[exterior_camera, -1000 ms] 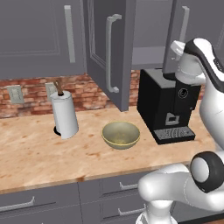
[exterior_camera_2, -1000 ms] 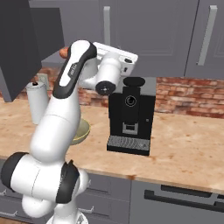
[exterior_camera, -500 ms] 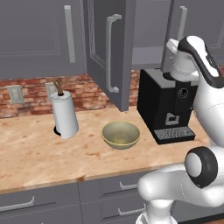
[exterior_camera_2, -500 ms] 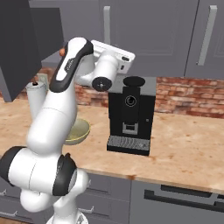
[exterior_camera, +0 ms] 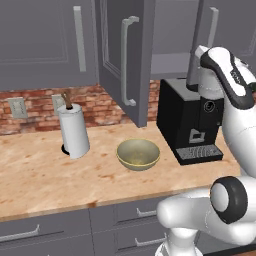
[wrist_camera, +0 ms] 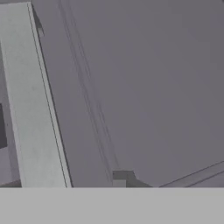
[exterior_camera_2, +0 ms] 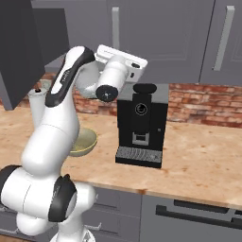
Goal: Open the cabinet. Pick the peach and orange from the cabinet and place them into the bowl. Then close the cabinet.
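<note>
Opening the cabinet (exterior_camera: 135,60) wider means pulling slowly; the gripper is hidden at upper right, state unclear.

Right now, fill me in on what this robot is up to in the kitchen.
The white arm is raised up at the grey wall cabinet, whose left door hangs open over the counter. The hand camera faces grey cabinet panels up close; whether the jaws are open cannot be told. The bowl sits empty on the counter between the paper-towel roll and the coffee machine.
</note>
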Robot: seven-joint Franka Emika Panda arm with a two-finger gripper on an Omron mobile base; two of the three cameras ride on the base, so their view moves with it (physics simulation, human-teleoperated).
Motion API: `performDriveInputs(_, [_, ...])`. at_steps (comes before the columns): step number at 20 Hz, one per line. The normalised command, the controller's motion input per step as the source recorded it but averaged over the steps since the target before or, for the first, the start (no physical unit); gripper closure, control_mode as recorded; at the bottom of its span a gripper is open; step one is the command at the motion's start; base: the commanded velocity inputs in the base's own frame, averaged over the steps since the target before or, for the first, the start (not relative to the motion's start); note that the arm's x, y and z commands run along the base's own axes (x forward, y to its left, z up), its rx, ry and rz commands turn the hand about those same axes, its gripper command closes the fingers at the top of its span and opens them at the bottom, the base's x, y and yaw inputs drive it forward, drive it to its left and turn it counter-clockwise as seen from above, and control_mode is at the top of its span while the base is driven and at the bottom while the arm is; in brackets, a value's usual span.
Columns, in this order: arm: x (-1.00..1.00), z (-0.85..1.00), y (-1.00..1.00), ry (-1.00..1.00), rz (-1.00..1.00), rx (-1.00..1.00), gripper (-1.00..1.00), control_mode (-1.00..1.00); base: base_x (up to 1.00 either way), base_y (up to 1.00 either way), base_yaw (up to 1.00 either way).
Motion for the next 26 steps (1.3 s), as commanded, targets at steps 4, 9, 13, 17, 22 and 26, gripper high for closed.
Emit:
performDriveInputs(4, [-1.00,0.49,-1.00,0.05,0.00,0.00,1.00,-1.00,0.00,0.00,0.00])
performDriveInputs(9, [-1.00,0.37,-1.00,0.08,0.00,0.00,1.00,-1.00,0.00,0.00,0.00])
performDriveInputs(13, [-1.00,0.29,-1.00,0.09,0.00,0.00,1.00,-1.00,0.00,0.00,0.00])
performDriveInputs(17, [-0.99,0.09,-1.00,0.11,0.00,0.00,1.00,-1.00,0.00,0.00,0.00])
performDriveInputs(22, [-0.54,-0.04,-0.84,0.02,0.01,0.00,1.00,-1.00,0.00,0.00,0.00])
performDriveInputs(26, [-0.01,-0.01,-0.01,0.00,0.00,0.01,-1.00,-1.00,0.00,0.00,0.00])
